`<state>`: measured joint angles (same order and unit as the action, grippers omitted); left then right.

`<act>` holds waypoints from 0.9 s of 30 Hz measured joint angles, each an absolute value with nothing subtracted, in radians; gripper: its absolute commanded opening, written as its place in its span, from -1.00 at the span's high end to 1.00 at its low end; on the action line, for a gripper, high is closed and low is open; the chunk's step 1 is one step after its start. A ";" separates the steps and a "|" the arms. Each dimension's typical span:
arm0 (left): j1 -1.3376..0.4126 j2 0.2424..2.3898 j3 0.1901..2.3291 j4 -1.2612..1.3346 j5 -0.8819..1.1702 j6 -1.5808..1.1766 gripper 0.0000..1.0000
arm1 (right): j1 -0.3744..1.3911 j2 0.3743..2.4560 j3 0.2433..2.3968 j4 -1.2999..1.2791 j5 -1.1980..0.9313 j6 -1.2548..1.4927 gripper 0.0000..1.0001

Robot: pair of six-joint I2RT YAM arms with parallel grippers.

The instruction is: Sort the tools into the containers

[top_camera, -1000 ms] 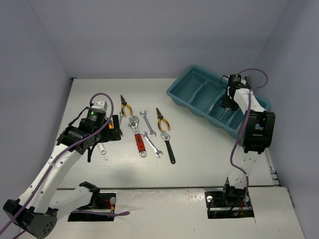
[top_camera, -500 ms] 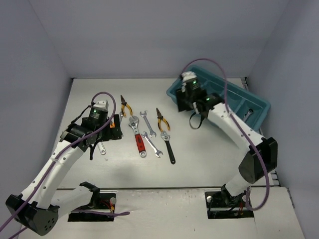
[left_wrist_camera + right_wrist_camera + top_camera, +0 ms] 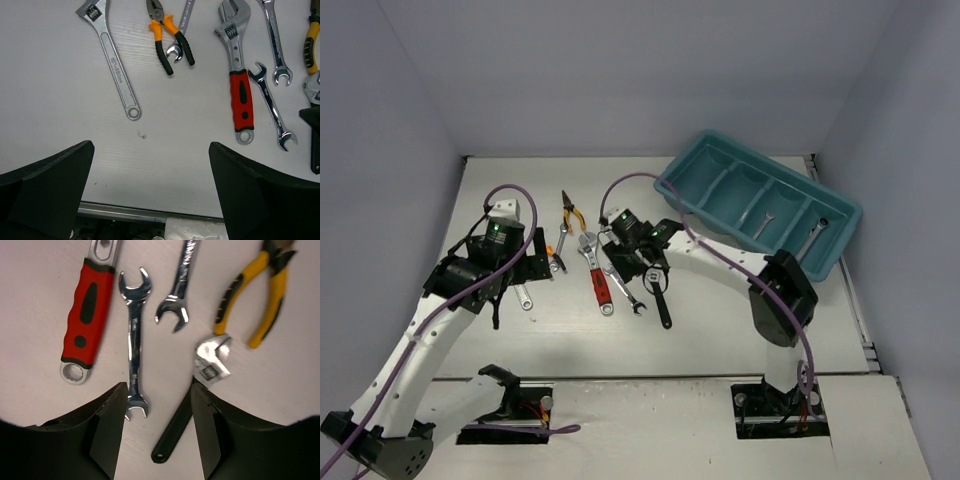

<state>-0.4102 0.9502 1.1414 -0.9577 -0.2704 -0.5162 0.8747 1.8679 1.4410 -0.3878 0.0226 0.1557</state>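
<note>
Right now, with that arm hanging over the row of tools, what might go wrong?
1. Both a silver wrench and the black-handled wrench show between the open fingers of the right gripper; closing might catch both, or neither cleanly.
2. The red-handled wrench lies close beside them and might get shoved.
3. The left gripper hovers open at the same row of tools; the arms could bump.

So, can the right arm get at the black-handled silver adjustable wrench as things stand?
Probably yes. The right end effector hovers directly over the black-handled silver adjustable wrench, whose handle shows between the open jaws. Nothing lies on it; the silver double-ended open wrench sits just beside it, apart.
</note>
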 measured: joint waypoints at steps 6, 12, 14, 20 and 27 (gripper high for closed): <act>-0.410 0.901 1.147 -0.995 -0.309 -0.516 -0.95 | 0.938 2.007 1.494 -0.408 0.019 0.184 0.12; -0.409 0.890 1.147 -1.012 -0.316 -0.516 -0.95 | 0.950 2.065 1.541 -0.412 0.042 0.209 0.14; -0.409 0.887 1.147 -1.015 -0.317 -0.516 -0.95 | 0.950 2.082 1.547 -0.411 0.049 0.216 0.14; -0.409 0.881 1.147 -1.016 -0.316 -0.517 -0.95 | 0.950 2.111 1.549 -0.415 0.064 0.229 0.16; -0.409 0.884 1.147 -1.017 -0.316 -0.518 -0.95 | 0.949 2.127 1.570 -0.423 0.065 0.233 0.19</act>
<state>-0.4091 0.8842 1.1465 -1.0172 -0.3161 -0.5179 0.9489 2.1271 1.5705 -0.4228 0.0653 0.2330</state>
